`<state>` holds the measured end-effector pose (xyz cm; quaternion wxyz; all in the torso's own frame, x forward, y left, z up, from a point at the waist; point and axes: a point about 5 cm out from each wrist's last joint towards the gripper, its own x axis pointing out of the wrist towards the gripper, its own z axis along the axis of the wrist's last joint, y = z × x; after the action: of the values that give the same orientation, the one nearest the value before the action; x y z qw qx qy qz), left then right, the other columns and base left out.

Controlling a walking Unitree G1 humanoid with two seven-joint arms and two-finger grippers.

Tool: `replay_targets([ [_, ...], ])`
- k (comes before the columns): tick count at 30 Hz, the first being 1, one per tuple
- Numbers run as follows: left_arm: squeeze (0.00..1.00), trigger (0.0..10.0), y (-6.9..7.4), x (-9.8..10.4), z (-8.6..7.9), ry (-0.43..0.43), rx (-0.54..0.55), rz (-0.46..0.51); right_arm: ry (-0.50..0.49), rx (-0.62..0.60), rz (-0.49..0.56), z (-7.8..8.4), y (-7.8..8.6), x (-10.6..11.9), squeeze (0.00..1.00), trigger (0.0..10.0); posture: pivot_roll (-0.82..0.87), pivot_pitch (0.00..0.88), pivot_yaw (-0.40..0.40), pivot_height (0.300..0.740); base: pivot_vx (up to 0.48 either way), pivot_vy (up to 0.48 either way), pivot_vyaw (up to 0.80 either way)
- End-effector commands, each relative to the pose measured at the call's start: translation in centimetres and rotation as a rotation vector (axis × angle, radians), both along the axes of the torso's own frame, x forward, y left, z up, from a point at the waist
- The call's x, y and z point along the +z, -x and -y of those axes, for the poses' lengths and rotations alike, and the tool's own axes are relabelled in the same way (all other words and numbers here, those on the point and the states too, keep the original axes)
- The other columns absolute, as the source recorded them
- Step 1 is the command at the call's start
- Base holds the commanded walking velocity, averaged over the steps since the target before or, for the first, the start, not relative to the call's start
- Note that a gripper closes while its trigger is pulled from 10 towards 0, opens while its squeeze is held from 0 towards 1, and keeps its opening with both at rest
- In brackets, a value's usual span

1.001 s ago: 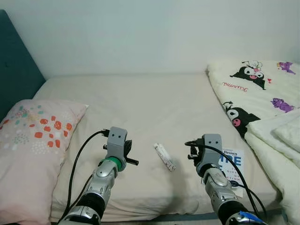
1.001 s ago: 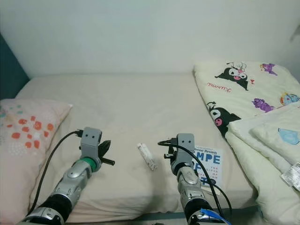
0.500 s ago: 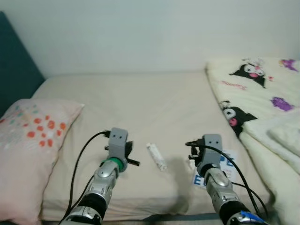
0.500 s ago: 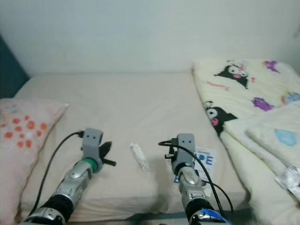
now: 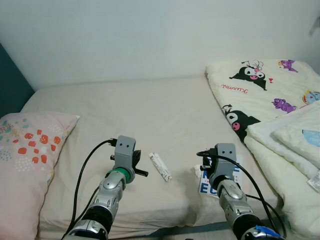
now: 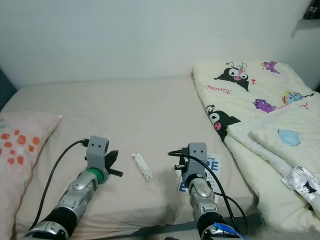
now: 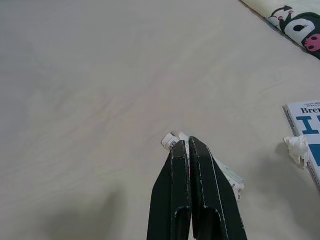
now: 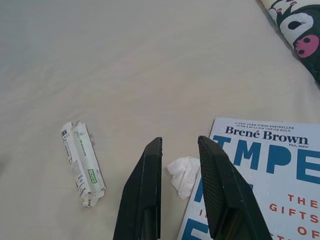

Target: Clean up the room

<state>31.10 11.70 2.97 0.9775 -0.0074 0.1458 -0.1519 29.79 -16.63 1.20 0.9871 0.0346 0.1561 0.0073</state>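
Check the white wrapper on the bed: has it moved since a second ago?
No. The wrapper still lies just left of the book; only the camera shifted.

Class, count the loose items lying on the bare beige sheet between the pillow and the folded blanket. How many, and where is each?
3: a white wrapper between the arms, a crumpled tissue at the book's edge, and the book nearest the blanket. More may be hidden.

A home bedroom. A bed (image 5: 150,115) with a plain cream sheet stands against a bare white wall (image 5: 150,35), with a flower-print pillow (image 5: 25,150) at one end and a cartoon-print quilt (image 5: 265,95) heaped at the other. A book (image 8: 260,175) lies on the sheet.
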Motion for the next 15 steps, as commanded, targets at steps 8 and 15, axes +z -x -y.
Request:
replay_targets([
  [8,0.0,10.0,0.23,-0.39,-0.24,-0.005,0.008,-0.022,-0.02,-0.007,-0.018,0.02,0.26,-0.34,0.0,10.0,0.08,0.0,0.079,0.74,0.0,0.0,0.0],
  [15,0.0,10.0,0.2,-0.38,-0.19,-0.005,0.01,-0.023,-0.017,0.004,-0.016,-0.01,0.19,-0.27,0.0,10.0,0.08,0.0,0.079,0.74,0.0,0.0,0.0],
])
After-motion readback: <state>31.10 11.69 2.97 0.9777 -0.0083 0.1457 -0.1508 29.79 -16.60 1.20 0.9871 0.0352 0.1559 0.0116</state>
